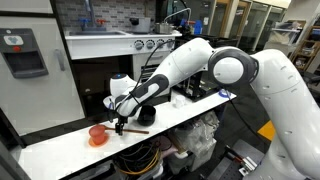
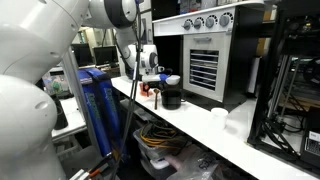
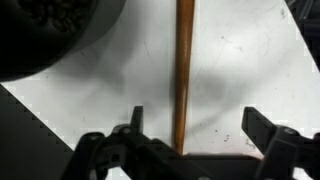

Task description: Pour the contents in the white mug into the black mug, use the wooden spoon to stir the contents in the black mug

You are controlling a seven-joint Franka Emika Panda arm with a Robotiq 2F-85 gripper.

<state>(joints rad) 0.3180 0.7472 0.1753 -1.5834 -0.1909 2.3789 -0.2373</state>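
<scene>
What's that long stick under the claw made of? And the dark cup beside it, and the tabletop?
The wooden spoon looks like plain wood: its handle is warm brown, slightly shiny and unpainted. The black mug is dark with a dull sheen, perhaps glazed ceramic or plastic; it is too blurred to settle. The table looks like smooth white laminate, faintly scuffed.

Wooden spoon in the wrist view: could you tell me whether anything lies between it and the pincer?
Nothing visible does. The wooden spoon lies bare on the white counter, in line with the gap of the open pincer; the black mug sits aside.
</scene>
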